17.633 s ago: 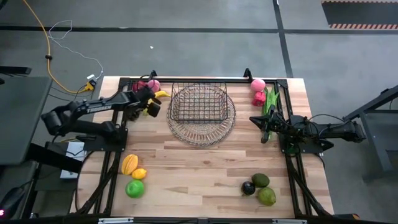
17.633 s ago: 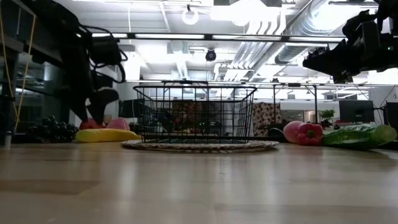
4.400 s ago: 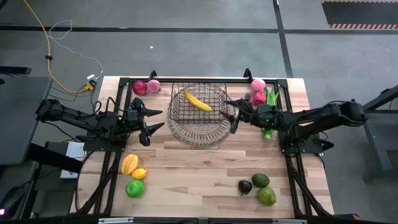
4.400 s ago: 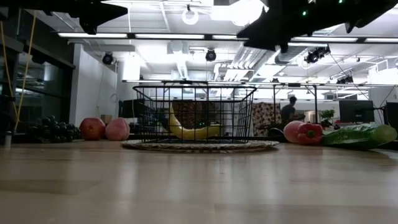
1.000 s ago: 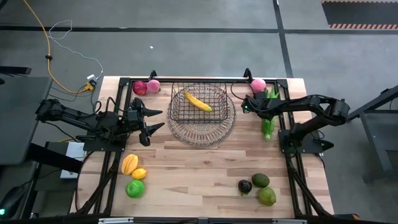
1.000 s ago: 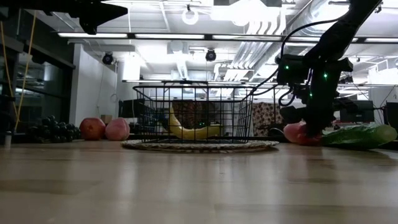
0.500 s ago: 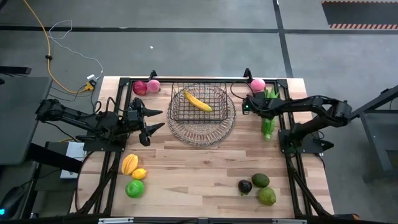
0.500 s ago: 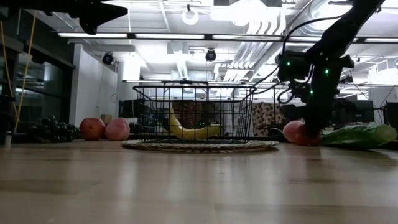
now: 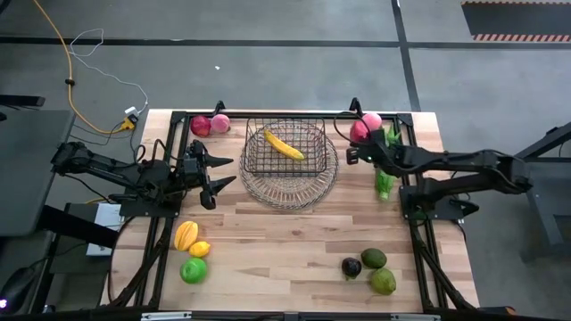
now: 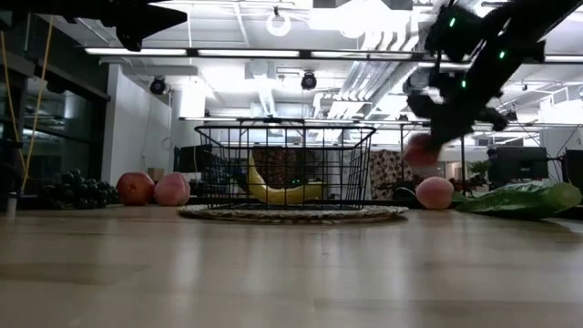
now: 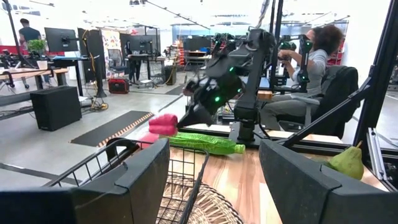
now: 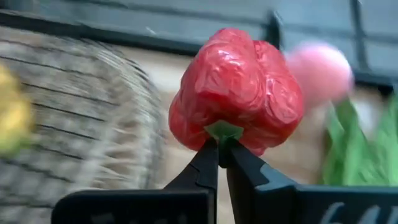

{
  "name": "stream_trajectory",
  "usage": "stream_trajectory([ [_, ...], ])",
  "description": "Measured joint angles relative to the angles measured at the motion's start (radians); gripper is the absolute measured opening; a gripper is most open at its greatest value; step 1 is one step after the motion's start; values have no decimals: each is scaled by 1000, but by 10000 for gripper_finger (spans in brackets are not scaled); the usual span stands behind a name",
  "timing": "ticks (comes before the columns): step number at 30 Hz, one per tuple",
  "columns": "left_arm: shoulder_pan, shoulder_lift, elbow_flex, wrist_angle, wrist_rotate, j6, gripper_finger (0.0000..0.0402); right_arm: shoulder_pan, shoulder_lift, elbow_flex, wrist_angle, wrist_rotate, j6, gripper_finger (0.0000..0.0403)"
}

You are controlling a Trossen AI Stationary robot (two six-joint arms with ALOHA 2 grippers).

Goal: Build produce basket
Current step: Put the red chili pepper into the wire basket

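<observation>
My right gripper [image 12: 221,148] is shut on a red bell pepper [image 12: 239,90], which hangs in the air [image 10: 421,148] off the right side of the basket [image 9: 285,147]. The dark wire basket stands on a round wicker mat [image 9: 290,194] and holds a banana [image 9: 283,144]. A pink fruit [image 9: 372,119] and long green pods [image 9: 384,176] lie on the table below and behind the pepper. My left gripper [image 9: 223,169] stands open, level and holding nothing, off the basket's left side. My right gripper pinches the pepper's green stem [image 12: 222,132] between its two fingertips. The fingers come from the table's right side, slanting down. The pepper is lifted clear of the table, stem end toward the fingers, its body beyond their tips.
A red and a pink apple [image 9: 210,124] lie at the far left. An orange, a yellow and a green fruit [image 9: 193,252] sit near left. A dark purple piece and two green ones [image 9: 370,267] sit near right. Black frame bars [image 9: 294,113] run along the table's far edge and sides.
My right gripper has risen and tipped up from the table beside the pink fruit, staying shut. The red pepper has come up with it, from resting on the table to hanging clear at about the height of the basket's rim.
</observation>
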Motion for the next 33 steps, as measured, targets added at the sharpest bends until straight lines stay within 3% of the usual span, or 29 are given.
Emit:
stream_trajectory([
  [8, 0, 0, 0, 0, -13, 0, 237, 185, -41, 0, 388, -2, -369, 6],
  [15, 0, 0, 0, 0, -14, 0, 237, 320, -41, 1, 657, -215, -646, 7],
  [19, 0, 0, 0, 0, 25, -14, 237, 372, -41, 1, 683, -362, -725, 8],
  [25, 0, 31, 0, 30, 222, 7, 237, 408, -40, 1, 682, -482, -763, 8],
  [33, 0, 88, 0, 45, 131, 38, 237, 414, -40, 1, 682, -484, -775, 9],
])
